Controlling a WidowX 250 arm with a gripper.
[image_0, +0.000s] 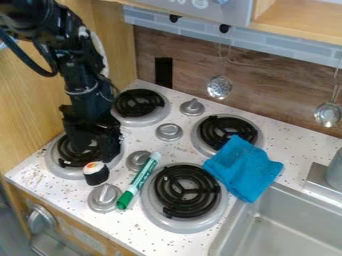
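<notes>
- Standing upright on the counter, the toy sushi roll (96, 174) was just beside the claw (90, 151), below it in the camera view and slightly to the right.
- Its long axis looked almost vertical — the pale top, with an orange spot, was facing up.
- The claw hung over the left front burner (59, 171); I could not tell if it was open or closed, nor if it touched the roll.
- Near the roll were the upper knob (138, 159), to its right, and the lower knob (104, 197), toward the camera — these could narrow the room there.
- Farther right, the green marker (139, 180) lay slanting beside the large burner (153, 212).
- Past this burner, the blue cloth (244, 167) lay at the edge of the sink (287, 227).
</notes>
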